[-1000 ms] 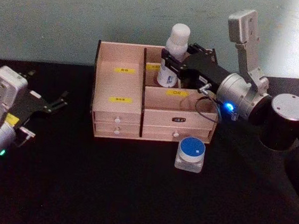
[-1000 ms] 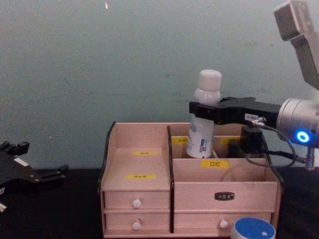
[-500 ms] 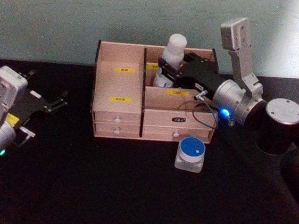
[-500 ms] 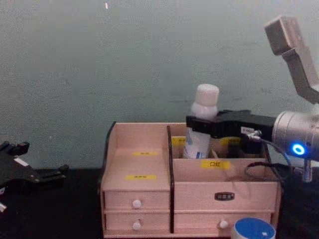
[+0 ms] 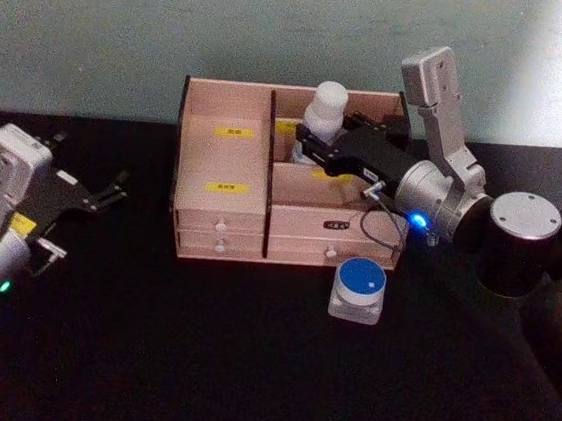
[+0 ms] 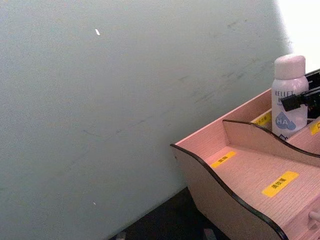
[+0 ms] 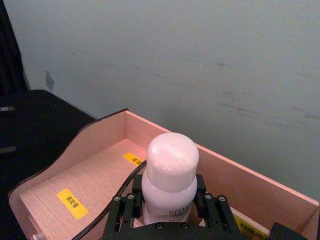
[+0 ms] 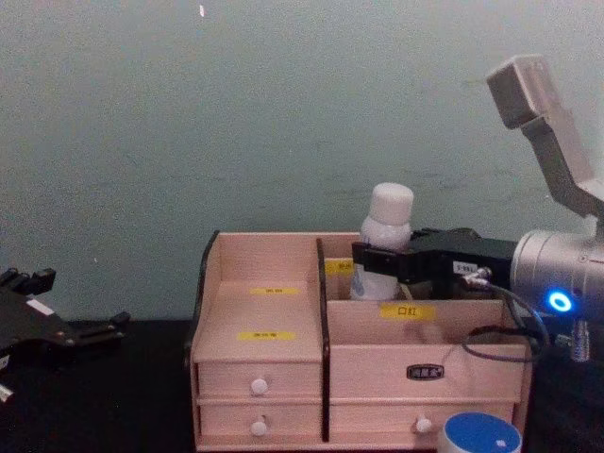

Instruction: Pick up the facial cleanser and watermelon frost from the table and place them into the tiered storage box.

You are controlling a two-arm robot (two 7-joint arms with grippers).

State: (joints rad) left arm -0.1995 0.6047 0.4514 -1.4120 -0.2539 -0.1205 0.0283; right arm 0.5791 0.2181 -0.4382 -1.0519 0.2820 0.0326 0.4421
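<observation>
– Right gripper [image 5: 313,146], status for the log?
– Clamped on the facial cleanser [image 5: 327,110]. Black fingers [image 7: 122,210] sit on either side of the bottle body, just under the shoulder; the rounded white cap stands clear above them.

– Bottle position?
– Upright, inside the tiered storage box [image 5: 222,154]: rear compartment of the right section, at its left end, just beside the centre divider. In the chest view the lower body is hidden behind the compartment wall, and the cap, shoulder and much of the body rise above the rim. Cannot tell whether the base touches the compartment floor.

– Second item?
– Watermelon frost [image 5: 359,287] stands on the black table [image 5: 195,362], just in front of the box's right-hand drawers, blue lid up. Nothing touches it.

– Right arm routing?
– Comes in from the right and reaches over the right end of the box; a blue light shows on the wrist.

– Left side?
– Left gripper [image 5: 114,187] is parked over the table well to the left of the box, fingers spread, holding nothing.

– Box itself?
– Square to the wall, drawers closed, yellow labels visible on the stepped shelves.
</observation>
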